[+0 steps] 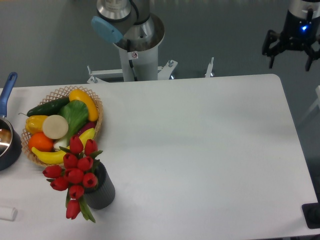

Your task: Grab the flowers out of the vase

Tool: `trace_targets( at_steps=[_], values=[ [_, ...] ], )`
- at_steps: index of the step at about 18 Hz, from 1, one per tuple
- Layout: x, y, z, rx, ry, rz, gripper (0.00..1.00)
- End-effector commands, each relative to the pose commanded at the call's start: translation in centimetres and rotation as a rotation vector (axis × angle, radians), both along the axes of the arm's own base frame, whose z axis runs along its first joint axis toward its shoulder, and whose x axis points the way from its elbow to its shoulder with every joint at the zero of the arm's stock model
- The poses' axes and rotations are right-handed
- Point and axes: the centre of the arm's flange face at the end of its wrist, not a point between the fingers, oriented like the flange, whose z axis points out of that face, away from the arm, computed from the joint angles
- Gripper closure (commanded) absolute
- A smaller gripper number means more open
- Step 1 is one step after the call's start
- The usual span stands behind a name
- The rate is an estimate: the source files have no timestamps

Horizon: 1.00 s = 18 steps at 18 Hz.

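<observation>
Red flowers (73, 175) in unlabelled vase (101, 192)

Silver-grey arm column (135, 47), light-blue cap (106, 29), black gripper (292, 52), blue light.

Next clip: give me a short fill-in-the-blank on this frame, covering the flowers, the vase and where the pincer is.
1. The flowers in the dark vase are ____ in colour.
2. The vase stands just in front of a wicker ____ of toy fruit and vegetables.
3. The pincer hangs beyond the table's far-____ corner, well away from the flowers.

Missing words: red; basket; right
</observation>
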Motion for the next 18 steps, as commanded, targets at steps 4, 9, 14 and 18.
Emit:
trace_targets(
  at_steps=[4,9,14,18],
  values=[
    [-0.3,0.1,0.4,0.005,0.009,-0.004,0.0],
    [-0.5,0.7,-0.1,0.078,0.007,-0.013,0.0],
    [-0.7,2.4,-1.9,0.173,0.039,0.079,0.0],
    [0.3,5.9,-3.5,0.205,0.015,0.056,0.0]
  ],
)
